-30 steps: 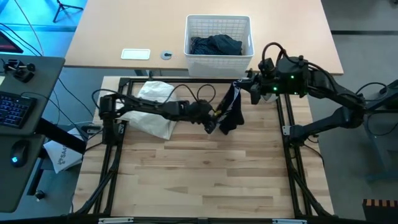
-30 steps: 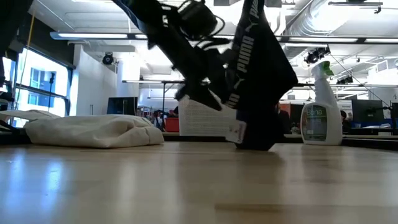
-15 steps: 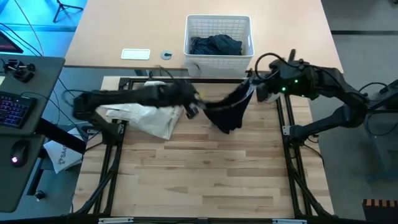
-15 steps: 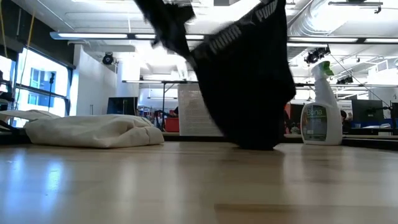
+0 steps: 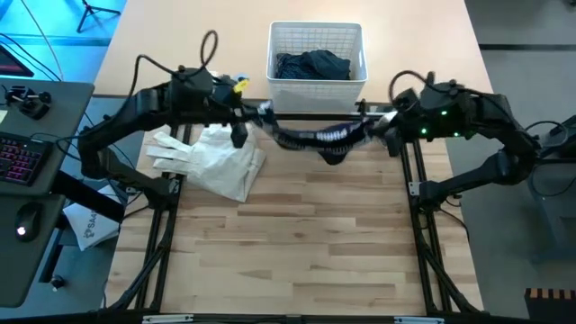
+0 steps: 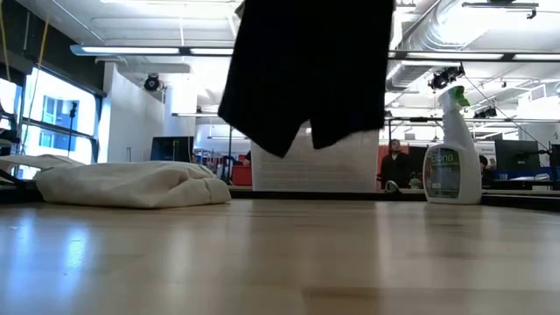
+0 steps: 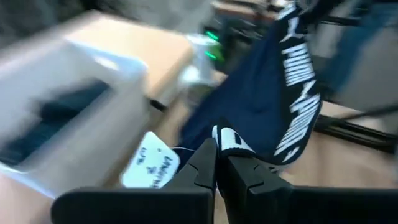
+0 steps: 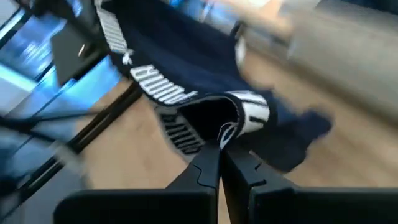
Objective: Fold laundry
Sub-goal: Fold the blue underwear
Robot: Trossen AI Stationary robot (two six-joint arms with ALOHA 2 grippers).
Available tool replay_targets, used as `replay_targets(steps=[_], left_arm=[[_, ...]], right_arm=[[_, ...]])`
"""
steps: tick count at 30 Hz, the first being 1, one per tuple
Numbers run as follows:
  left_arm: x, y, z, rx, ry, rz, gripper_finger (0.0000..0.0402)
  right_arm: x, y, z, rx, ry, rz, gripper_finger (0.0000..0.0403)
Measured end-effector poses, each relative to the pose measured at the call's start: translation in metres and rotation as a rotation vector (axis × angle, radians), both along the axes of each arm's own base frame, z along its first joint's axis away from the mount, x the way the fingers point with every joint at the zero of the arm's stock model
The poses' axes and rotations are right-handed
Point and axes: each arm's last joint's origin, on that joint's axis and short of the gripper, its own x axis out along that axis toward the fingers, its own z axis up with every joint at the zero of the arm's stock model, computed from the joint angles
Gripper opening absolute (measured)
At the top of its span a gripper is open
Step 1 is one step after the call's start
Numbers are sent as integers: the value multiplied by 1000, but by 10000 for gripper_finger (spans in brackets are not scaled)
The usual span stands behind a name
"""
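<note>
black garment (image 5: 317, 139) stretched between left gripper (image 5: 261, 115), right gripper (image 5: 376, 123)

The left pincer (image 7: 216, 163) is closed, its two dark fingers (image 7: 200, 167) pressed together on an edge of a small dark navy garment (image 7: 249, 109). The garment stretches away from the pincer, its waistband (image 7: 300, 93) carrying white lettering. A white paper tag (image 7: 151, 165) hangs just beside the fingers. A white basket (image 7: 68, 106) holding dark cloth stands beyond on the pale worktop (image 7: 165, 59).

light: bright overhead | blur: both wrist views | low view: backlit
</note>
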Motion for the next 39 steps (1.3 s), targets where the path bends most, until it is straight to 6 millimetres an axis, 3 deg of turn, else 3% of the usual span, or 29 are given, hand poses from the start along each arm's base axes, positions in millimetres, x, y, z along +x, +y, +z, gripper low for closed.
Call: replay_targets(steps=[5,9,13,18,23,26,30,34,39], left_arm=[[-1,-6,-9,-289,16,-64,0],[-5,-7,-13,-415,46,-20,0],[6,5,-25,-376,108,69,0],[35,37,-54,-314,237,163,0],[50,70,-80,-149,383,332,0],[50,71,-80,-50,420,388,0],[58,55,-84,30,451,368,0],[70,29,-122,-3,535,317,0],[79,-14,-194,-110,604,233,0]], right_arm=[[9,8,-13,208,32,176,0],[11,8,-17,180,65,128,0],[15,-5,-26,90,154,-100,0],[27,-28,-40,-117,330,-353,0],[39,-48,-48,-301,464,-444,0],[37,-49,-48,-338,499,-455,0],[34,-37,-56,-349,576,-430,0],[40,-20,-96,-336,656,-403,0],[53,10,-193,-194,699,-327,0]])
